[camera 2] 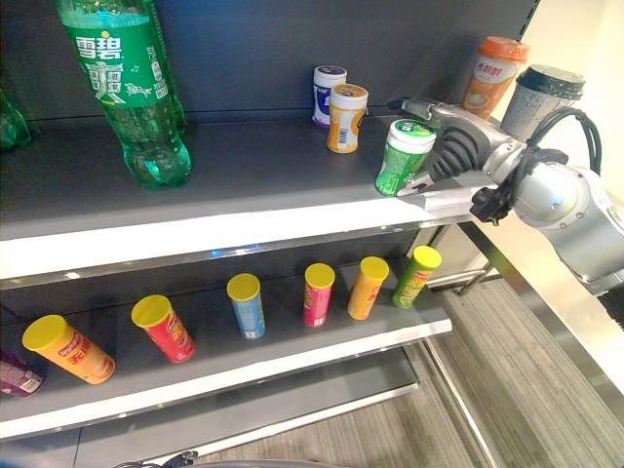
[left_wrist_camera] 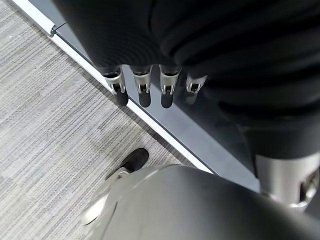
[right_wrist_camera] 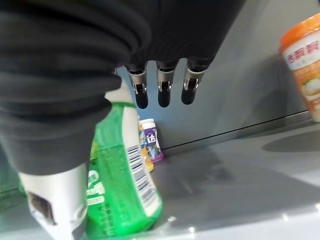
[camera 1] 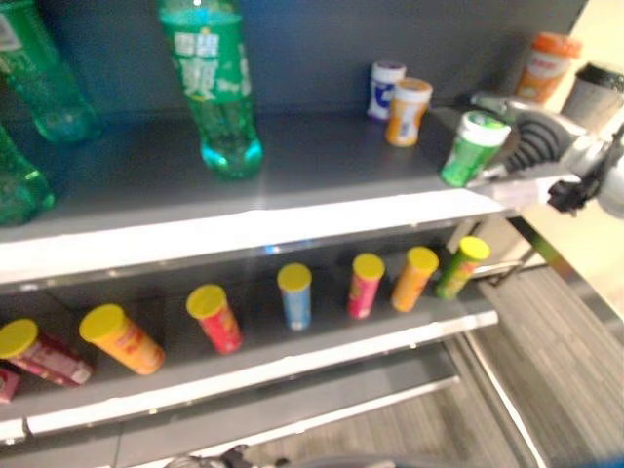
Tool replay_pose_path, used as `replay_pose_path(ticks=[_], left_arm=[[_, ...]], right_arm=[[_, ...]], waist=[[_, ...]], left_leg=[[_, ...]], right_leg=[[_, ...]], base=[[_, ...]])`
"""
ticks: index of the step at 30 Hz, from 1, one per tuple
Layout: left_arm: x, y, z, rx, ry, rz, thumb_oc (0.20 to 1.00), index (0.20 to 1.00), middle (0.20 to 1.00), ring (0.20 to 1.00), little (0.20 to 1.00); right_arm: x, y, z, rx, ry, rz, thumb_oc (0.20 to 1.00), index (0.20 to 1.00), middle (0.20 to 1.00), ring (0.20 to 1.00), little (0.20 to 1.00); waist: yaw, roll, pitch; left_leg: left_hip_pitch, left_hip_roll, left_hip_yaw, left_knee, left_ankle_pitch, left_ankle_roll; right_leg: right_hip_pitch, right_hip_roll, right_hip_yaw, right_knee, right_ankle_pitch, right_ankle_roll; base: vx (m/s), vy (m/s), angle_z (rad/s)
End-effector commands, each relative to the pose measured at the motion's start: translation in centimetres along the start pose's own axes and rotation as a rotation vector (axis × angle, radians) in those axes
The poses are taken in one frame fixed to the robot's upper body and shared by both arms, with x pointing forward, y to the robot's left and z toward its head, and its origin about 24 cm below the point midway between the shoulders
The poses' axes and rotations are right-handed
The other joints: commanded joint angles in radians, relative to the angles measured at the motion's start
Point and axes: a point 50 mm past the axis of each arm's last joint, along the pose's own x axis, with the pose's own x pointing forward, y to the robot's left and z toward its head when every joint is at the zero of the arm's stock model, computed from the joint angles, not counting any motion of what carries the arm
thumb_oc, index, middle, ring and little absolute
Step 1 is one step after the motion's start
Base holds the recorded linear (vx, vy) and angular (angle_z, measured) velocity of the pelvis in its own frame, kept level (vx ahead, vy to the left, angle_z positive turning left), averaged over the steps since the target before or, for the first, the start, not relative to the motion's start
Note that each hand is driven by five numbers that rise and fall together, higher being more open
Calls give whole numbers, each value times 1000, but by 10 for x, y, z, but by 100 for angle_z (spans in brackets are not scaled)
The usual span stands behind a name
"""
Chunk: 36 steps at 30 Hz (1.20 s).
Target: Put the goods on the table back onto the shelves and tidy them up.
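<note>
Right hand [camera 2: 458, 146] at 3 o'clock, fingers straight, thumb alongside tilted green jar [camera 2: 403, 156], apparently setting it on upper shelf [camera 2: 244, 229]; left hand [left_wrist_camera: 145, 90] hangs relaxed, empty.

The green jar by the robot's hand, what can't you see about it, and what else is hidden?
- Green jar: the right hand covers its far side, so the grip stays unclear.
- Its top, in the right wrist view: partly hidden behind the hand.
- Purple can, lower shelf: cut off by the edge.
- Left hand: only fingers show below its dark cover.
</note>
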Motion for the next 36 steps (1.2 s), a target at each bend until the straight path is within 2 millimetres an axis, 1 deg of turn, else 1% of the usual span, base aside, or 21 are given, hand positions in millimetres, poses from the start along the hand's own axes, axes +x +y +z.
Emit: replay_pose_path(ticks=[1, 4, 7, 13, 15, 17, 20, 21, 26, 31, 36], left_arm=[[0, -5, -7, 49, 45, -25, 1000, 1000, 1000, 1000, 1000], [0, -4, -7, 51, 48, -23, 1000, 1000, 1000, 1000, 1000], [0, -2, -7, 51, 48, -15, 1000, 1000, 1000, 1000, 1000], [0, -2, -7, 50, 48, -15, 1000, 1000, 1000, 1000, 1000], [0, -2, -7, 46, 49, -12, 1000, 1000, 1000, 1000, 1000], [0, -2, -7, 41, 50, -11, 1000, 1000, 1000, 1000, 1000], [-1, -2, -9, 39, 55, -12, 1000, 1000, 1000, 1000, 1000], [-1, -5, -10, 35, 60, -17, 1000, 1000, 1000, 1000, 1000], [-1, -10, -12, 33, 64, -32, 1000, 1000, 1000, 1000, 1000], [-1, -11, -10, 52, 56, -43, 1000, 1000, 1000, 1000, 1000], [-1, -12, -9, 60, 49, -51, 1000, 1000, 1000, 1000, 1000]], right_arm=[[11, -25, 8, -46, -23, -101, 1000, 1000, 1000, 1000, 1000], [15, -25, 9, -51, -23, -103, 1000, 1000, 1000, 1000, 1000], [22, -26, 15, -56, -43, -105, 1000, 1000, 1000, 1000, 1000], [22, -26, 15, -56, -43, -105, 1000, 1000, 1000, 1000, 1000], [25, -23, 21, -44, -78, -105, 1000, 1000, 1000, 1000, 1000], [21, -22, 24, -31, -95, -108, 1000, 1000, 1000, 1000, 1000], [16, -22, 21, -18, -87, -117, 1000, 1000, 1000, 1000, 1000], [10, -22, 15, -9, -67, -127, 1000, 1000, 1000, 1000, 1000], [-5, -18, 4, 26, -28, -137, 1000, 1000, 1000, 1000, 1000], [-12, -11, -3, 42, -3, -113, 1000, 1000, 1000, 1000, 1000], [-13, -2, -7, 58, 18, -64, 1000, 1000, 1000, 1000, 1000]], waist=[[44, -37, -23], [45, -37, -23], [45, -37, -23], [45, -37, -23], [43, -35, -21], [41, -33, -21], [38, -34, -21], [34, -33, -23], [26, -30, -24], [23, -29, -24], [23, -27, -23]], left_leg=[[53, 26, 10, 10, -112, -28], [53, 24, 10, 10, -113, -26], [56, 21, 10, 10, -116, -22], [56, 21, 11, 10, -116, -22], [59, 15, 20, 10, -119, -17], [61, 13, 25, 10, -121, -14], [61, 12, 28, 10, -122, -13], [62, 10, 31, 10, -123, -12], [68, 9, 37, 10, -127, -11], [72, 10, 41, 10, -129, -10], [73, 10, 41, 10, -129, -11]], right_leg=[[-12, -53, 8, 7, -22, 61], [-11, -55, 10, 7, -22, 61], [-12, -58, 15, 7, -19, 63], [-12, -58, 16, 7, -19, 63], [-13, -64, 20, 7, -14, 66], [-14, -66, 23, 7, -12, 69], [-16, -67, 26, 7, -10, 70], [-16, -68, 29, 7, -8, 70], [-14, -68, 32, 7, -9, 72], [-15, -68, 37, 7, -8, 72], [-13, -69, 34, 7, -10, 73]], base=[[-13, 31, -1], [0, 0, 0], [-15, 51, -1], [-3, 10, -3], [-26, 77, -3], [-18, 48, -7], [-7, 15, -2], [0, 0, 0], [-2, 0, -4], [-7, 0, -4], [-4, 3, -3]])
